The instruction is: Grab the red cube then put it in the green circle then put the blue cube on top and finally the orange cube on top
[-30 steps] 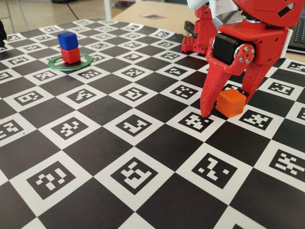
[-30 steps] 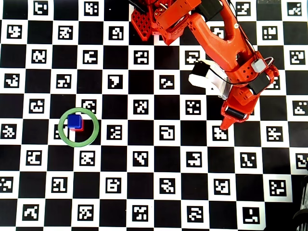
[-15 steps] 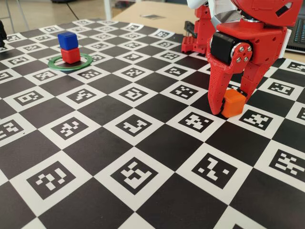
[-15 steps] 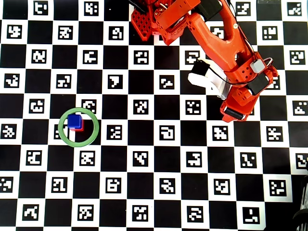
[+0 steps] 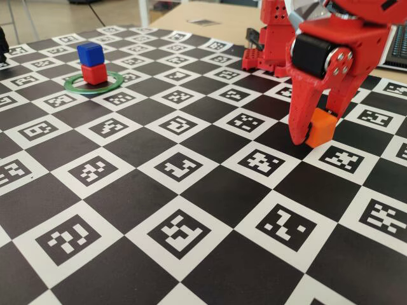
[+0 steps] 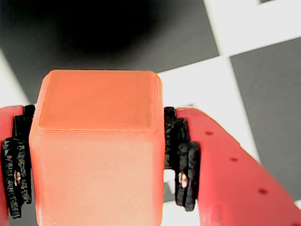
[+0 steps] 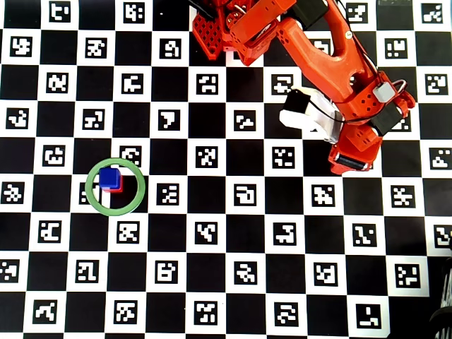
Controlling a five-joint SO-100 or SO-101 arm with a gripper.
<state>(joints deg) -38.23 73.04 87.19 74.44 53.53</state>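
The orange cube sits between the jaws of my red gripper at the right of the board, close to its surface. In the wrist view the orange cube fills the gap, with the black pads pressed on both its sides. The blue cube stands on the red cube inside the green circle at the far left. In the overhead view the blue cube covers most of the red cube in the green circle. There my gripper hides the orange cube.
The checkerboard mat with printed markers covers the table. The arm's red base stands at the far right edge of the mat. A dark keyboard-like thing lies behind the arm.
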